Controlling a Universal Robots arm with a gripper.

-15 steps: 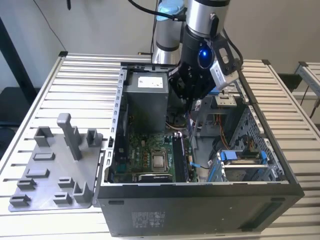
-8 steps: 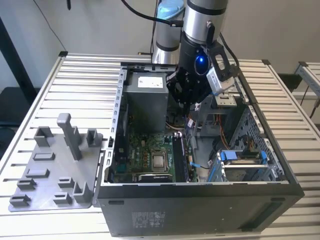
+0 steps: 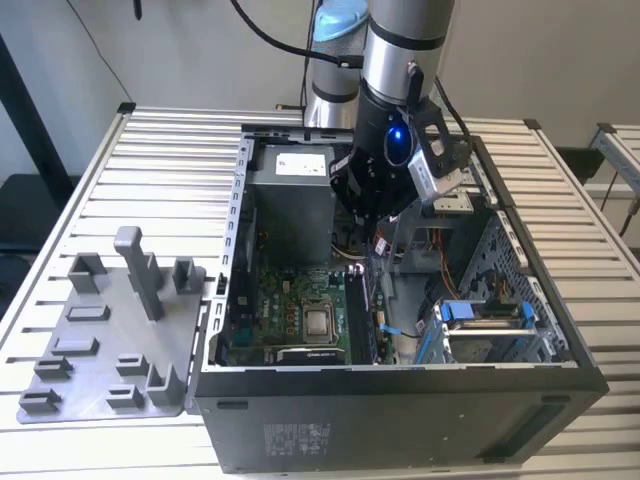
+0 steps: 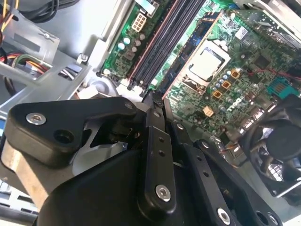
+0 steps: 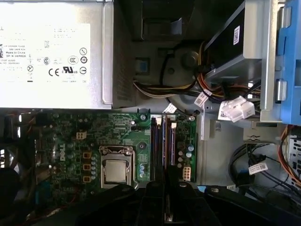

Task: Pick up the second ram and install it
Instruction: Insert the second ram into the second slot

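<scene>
My gripper (image 3: 376, 222) hangs inside the open computer case (image 3: 400, 395), just above the memory slots (image 5: 154, 141) beside the processor (image 5: 115, 170). In the first wrist view its black fingers (image 5: 153, 197) stand close together, shut on a thin strip seen edge-on, the second ram (image 5: 164, 150), which runs in line with the slots. The second wrist view shows the gripper (image 4: 157, 101) with its tips closed on the ram, a short way from the long dark memory slots (image 4: 160, 42) on the green motherboard (image 4: 221, 94). The ram's flat face shows beyond the fingertips.
The grey power supply box (image 5: 51, 52) fills the case's far corner. Cable bundles (image 5: 207, 96) and a blue drive cage (image 3: 480, 315) sit on the exterior view's right of the slots. A fan (image 4: 282, 141) lies past the processor. A grey pegged tray (image 3: 100, 340) stands outside the case.
</scene>
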